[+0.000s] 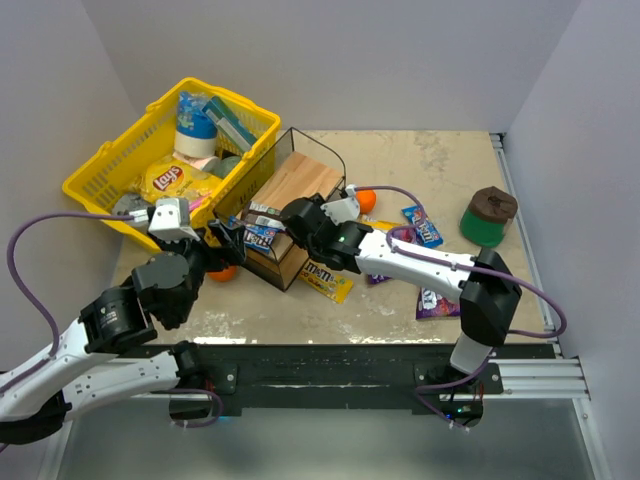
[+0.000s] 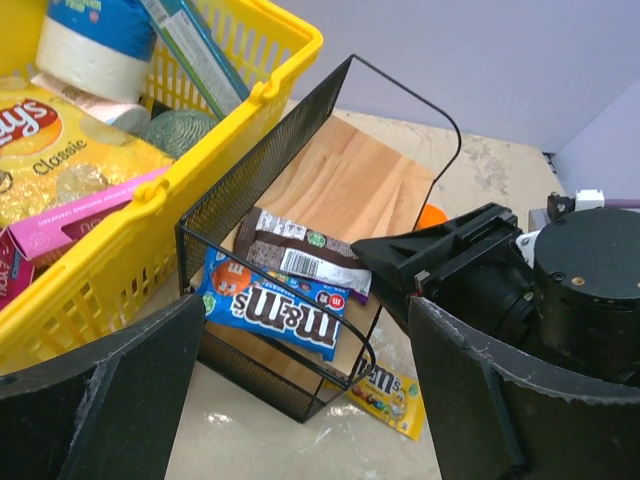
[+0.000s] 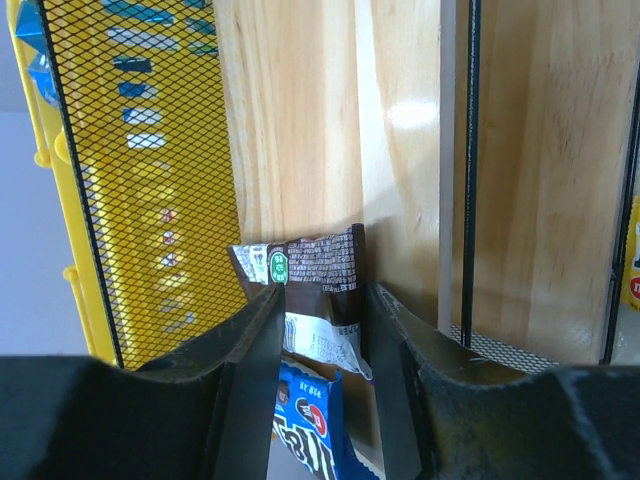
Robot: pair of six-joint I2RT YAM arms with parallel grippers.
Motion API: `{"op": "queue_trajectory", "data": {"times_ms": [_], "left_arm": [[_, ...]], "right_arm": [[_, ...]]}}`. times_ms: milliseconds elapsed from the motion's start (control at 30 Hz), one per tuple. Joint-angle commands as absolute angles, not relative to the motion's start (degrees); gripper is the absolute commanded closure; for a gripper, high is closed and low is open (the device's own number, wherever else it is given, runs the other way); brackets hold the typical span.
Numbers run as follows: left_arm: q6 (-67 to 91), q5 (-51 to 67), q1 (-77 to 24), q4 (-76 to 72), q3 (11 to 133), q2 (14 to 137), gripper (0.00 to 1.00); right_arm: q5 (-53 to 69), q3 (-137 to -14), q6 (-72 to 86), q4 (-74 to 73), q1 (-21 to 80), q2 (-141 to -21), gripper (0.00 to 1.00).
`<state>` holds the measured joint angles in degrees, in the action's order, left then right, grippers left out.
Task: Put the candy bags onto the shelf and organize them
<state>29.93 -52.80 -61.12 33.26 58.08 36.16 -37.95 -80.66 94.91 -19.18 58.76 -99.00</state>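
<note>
Far left sits the yellow basket (image 1: 100, 172), holding a chip bag that reads "Lay's Classic" (image 2: 60, 150) and a pink box (image 2: 75, 228) whose print is too small to read; the rest of its load includes a paper towel roll and a blue-green box. The left gripper (image 2: 300, 395) hovers by the front corner of the shelf (image 2: 350, 175), jaws spread wide, holding nothing. The shelf stands just beside the basket, and on its slanted wooden board lies a blue packet (image 2: 275, 312), white "m&m's" logo up, long axis running along the front wire lip. Just behind it and overlapping it is a brown packet (image 2: 300, 255), roughly parallel, showing a white barcode patch and a round green mark, brand unreadable. The right gripper (image 3: 322, 365) is at that packet's right end, jaws parted, one of its fingers (image 3: 250, 360) on each side, the packet flat on the board; whether the pads touch it I cannot tell. On the table past the shelf lies a yellow packet (image 1: 326, 281), set slantwise, "m&m's" only partly legible. An orange (image 1: 366, 198) peeks out behind the arm, the purple packets (image 1: 437, 303) are half covered by it, a second blue packet (image 1: 423, 226) points toward the back wall, and a green cup (image 1: 488, 215) stands far right
</note>
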Motion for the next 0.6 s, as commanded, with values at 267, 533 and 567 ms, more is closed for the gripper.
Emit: {"op": "queue_trajectory", "data": {"times_ms": [267,533,567], "left_arm": [[49.65,-56.78,-60.73,51.85,61.61,41.39,0.37],[46.69,-51.09,-52.59,48.18,57.05,46.14,0.67],[45.54,-49.24,-50.82,46.95,56.26,46.66,0.70]], "right_arm": [[-42.27,-74.80,88.08,-17.14,58.89,-87.63,0.53],[-42.89,-72.34,81.93,-16.00,58.97,-80.70,0.53],[-42.89,-72.25,81.31,-15.74,58.97,-80.07,0.53]]}}
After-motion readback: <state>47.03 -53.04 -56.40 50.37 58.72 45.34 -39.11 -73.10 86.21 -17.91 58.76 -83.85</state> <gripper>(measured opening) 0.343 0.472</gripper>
